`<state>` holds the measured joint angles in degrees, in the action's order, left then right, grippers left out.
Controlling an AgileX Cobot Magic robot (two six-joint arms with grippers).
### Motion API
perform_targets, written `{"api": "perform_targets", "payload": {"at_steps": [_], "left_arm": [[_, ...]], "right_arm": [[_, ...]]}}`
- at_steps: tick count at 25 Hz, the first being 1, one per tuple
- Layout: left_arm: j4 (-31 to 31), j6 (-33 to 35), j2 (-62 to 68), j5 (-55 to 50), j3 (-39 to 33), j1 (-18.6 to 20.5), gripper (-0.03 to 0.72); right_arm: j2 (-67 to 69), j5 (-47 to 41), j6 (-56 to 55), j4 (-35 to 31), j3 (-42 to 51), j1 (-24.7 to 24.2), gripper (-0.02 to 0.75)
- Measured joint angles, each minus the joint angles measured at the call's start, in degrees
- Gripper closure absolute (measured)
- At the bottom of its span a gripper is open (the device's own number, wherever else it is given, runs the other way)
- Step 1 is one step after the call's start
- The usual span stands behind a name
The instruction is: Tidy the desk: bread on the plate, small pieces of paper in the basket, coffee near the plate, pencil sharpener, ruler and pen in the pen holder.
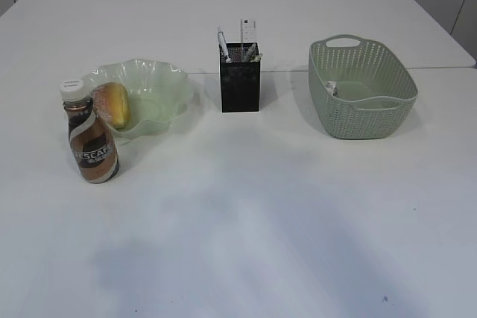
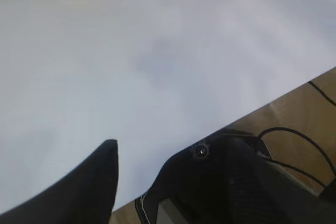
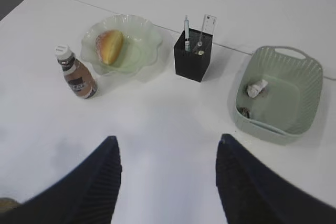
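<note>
Exterior view: ruler point(image 1: 244, 32) upright in pen holder point(image 1: 240, 80)

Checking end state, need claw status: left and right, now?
Left claw: open, holding nothing, above the table edge.
Right claw: open, holding nothing, raised over the table.

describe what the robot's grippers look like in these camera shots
The right gripper has two broad black fingers with fine ribbed texture, tapering to rounded tips. The left gripper is black too: two matching broad fingers with rounded tips. Thin black cables trail beside it.
</note>
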<state>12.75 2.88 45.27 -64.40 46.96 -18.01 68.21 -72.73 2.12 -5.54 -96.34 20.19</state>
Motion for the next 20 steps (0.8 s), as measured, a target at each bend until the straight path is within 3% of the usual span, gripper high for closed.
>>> {"api": "perform_targets", "payload": {"at_steps": [20], "left_arm": [[1.8,0.0,-37.9,-8.3,0.1,0.0,0.233]], "right_arm": [[-50.9,-0.4,0.1,2.4,39.2,0.0,0.279]]}}
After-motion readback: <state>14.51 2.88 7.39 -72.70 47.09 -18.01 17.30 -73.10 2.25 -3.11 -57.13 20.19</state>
